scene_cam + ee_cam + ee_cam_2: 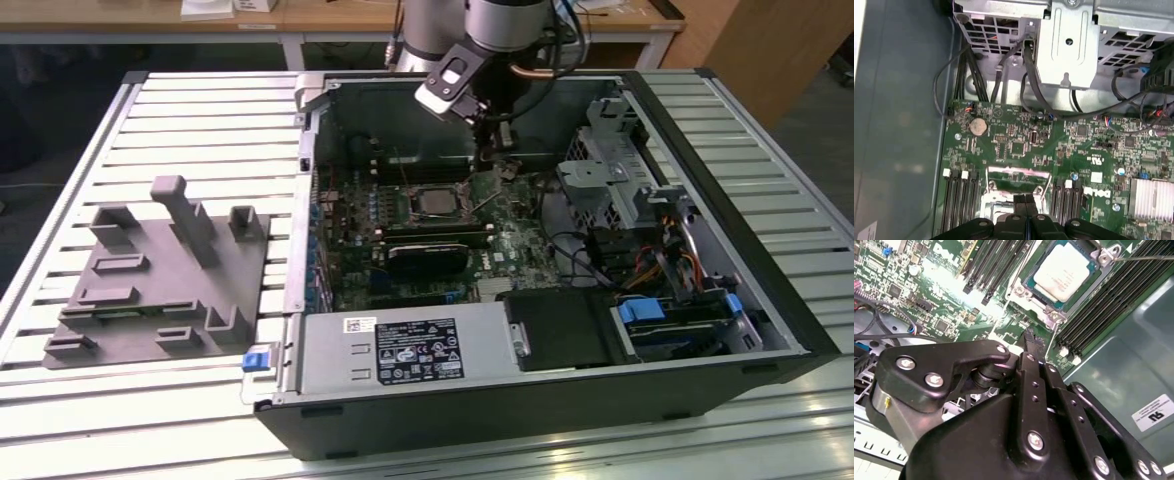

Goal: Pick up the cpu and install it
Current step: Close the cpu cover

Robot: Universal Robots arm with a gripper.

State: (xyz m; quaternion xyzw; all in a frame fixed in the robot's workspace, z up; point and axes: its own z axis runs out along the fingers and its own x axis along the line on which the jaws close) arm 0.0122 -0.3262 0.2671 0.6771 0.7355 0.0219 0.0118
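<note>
The cpu (pixel 1064 274), a small square chip with a silvery top, lies flat in the motherboard socket inside the open computer case (pixel 534 410). In the exterior view the cpu (pixel 434 203) sits near the middle of the board. My gripper (pixel 498 175) hangs over the board just beyond the socket, toward the case's back wall. Its two dark fingers are shut together with nothing between them in both wrist views, and the gripper (pixel 1032 338) stays clear of the chip. The gripper (pixel 1025 200) stands just beyond the socket's metal frame (pixel 1016 176).
A grey fixture plate (pixel 160 290) with upright blocks lies on the slatted table at the exterior view's left. Memory slots (pixel 961 195) flank the socket. A metal drive cage (pixel 1069 45), loose cables (pixel 1029 85) and a heatsink (pixel 1151 197) crowd the board's right side. The power supply (pixel 400 350) fills the case front.
</note>
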